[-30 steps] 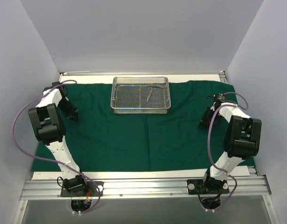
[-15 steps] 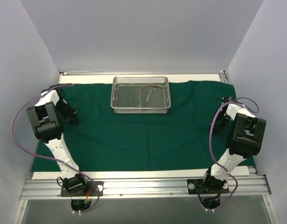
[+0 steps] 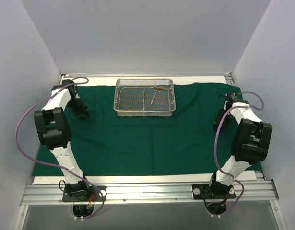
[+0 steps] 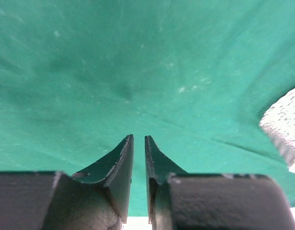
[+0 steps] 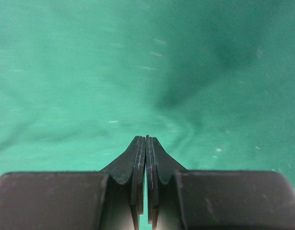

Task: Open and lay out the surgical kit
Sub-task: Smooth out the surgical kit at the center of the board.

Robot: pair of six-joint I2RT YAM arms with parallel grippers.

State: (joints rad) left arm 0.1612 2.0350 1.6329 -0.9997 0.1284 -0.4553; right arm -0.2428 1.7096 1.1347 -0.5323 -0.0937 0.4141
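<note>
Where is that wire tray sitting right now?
In the top view, the tray sits on the green cloth at the far middle of the table, between the two arms, with thin instruments inside.

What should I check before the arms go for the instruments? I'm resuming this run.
1. Dark green cloth drape spread flat: ok.
2. Rectangular silver wire-mesh tray uncovered at the far edge: ok.
3. Thin metal instruments inside the tray: ok; count cannot tell.
4. Left gripper empty, fingers nearly closed: ok.
5. Right gripper shut, nothing between the fingers: ok.
6. Both grippers clear of the tray: ok.
</note>
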